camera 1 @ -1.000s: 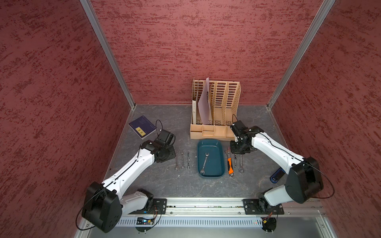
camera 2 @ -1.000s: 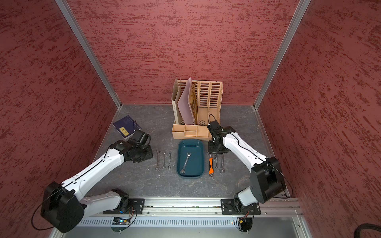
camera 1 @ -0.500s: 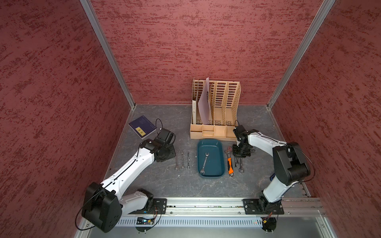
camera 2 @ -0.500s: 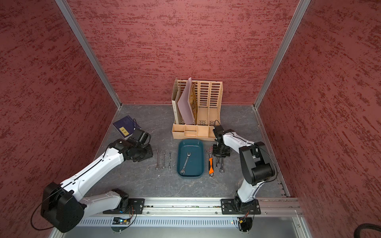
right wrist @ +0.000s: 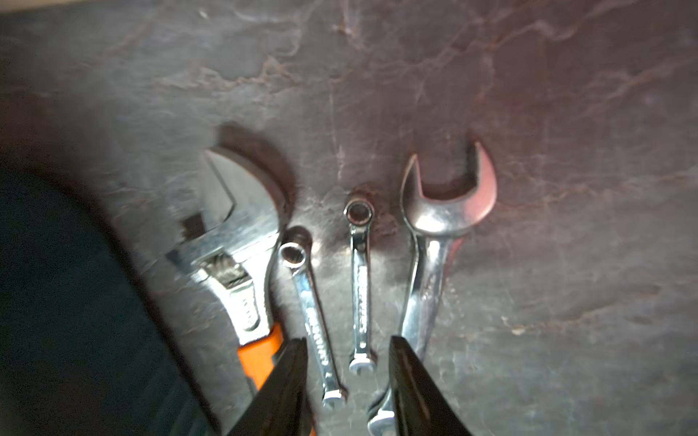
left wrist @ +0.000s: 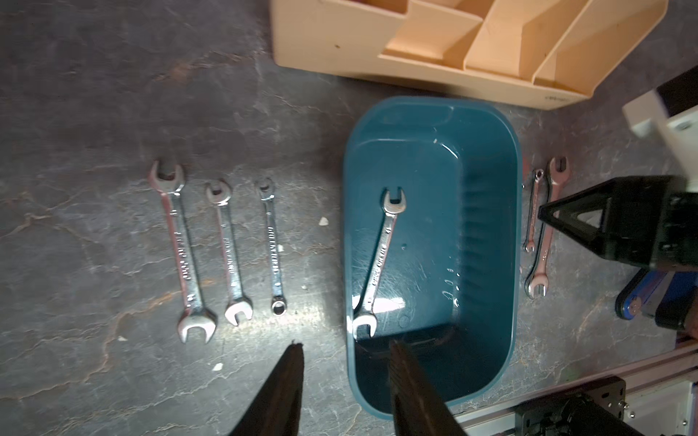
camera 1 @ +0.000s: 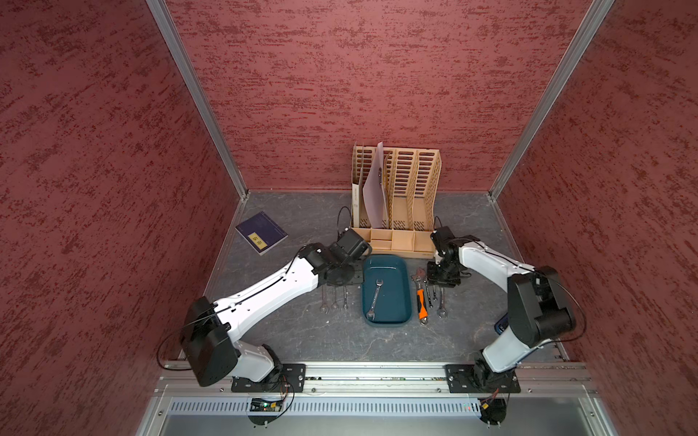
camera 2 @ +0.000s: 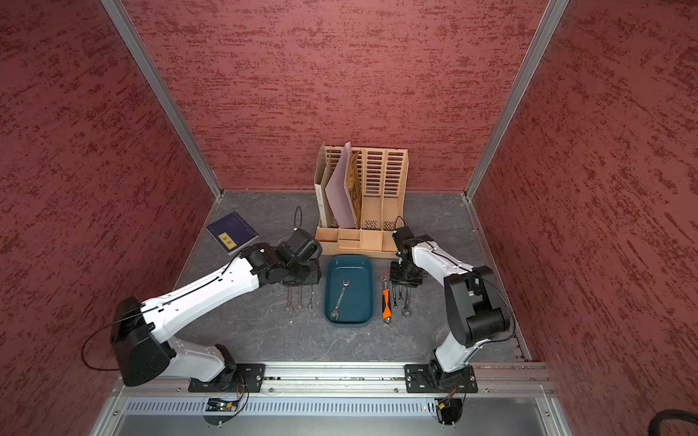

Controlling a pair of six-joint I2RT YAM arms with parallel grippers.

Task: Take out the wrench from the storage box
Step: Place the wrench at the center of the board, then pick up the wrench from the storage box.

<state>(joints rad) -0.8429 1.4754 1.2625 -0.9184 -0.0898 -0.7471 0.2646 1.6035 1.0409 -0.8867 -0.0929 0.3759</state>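
As the right gripper [right wrist: 346,339] is opening, its fingers parting narrowly and empty above the small wrenches [right wrist: 360,290] laid on the table [camera 1: 302,339] beside the storage box [camera 1: 386,257], the left gripper [left wrist: 346,343] is swinging over toward the box with fingers part-open, holding nothing. One open-end wrench [camera 1: 375,299] is still lying diagonally inside the box, so the left gripper is probably lining up for it.

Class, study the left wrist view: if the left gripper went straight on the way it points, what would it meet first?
Probably the box, at its side rim: the left gripper straddles it, one finger over the table, one inside near the wrench. Height is unclear.
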